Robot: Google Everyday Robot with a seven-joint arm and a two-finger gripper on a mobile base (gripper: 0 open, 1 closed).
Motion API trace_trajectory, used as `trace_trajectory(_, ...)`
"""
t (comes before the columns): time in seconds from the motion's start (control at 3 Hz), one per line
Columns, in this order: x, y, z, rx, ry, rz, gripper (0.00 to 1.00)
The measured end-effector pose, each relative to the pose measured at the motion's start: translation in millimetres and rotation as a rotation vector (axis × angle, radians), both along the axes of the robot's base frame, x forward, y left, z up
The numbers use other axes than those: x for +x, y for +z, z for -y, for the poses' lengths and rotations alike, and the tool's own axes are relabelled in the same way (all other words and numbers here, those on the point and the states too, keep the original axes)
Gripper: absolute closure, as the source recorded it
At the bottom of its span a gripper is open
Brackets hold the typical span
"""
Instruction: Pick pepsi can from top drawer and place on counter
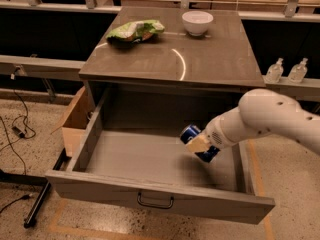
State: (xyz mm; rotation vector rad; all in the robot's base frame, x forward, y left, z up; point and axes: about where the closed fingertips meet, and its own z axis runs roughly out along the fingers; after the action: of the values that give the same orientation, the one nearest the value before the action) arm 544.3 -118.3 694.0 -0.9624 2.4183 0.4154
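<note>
Table (220,59) above, drawer (125,159) open below. Tool (200,145) clamps the can (190,132) across its side, tilted, inside the drawer's right half. Expect light, slick, dentable metal; you should grip mid-body, gently.

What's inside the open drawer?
The pepsi can, tilted, held by the gripper inside the top drawer. The robot's arm covers the drawer's far right corner, so that part can't be seen.
</note>
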Motion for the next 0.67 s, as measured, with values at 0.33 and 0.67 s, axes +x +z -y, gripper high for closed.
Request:
trace_trajectory(0.33, 25.8, 53.6, 15.0, -0.005, 0.094, 0.061, 1.00)
trace_trajectory(0.67, 53.4, 89.9, 21.7, -0.032, 0.203, 0.069, 1.00)
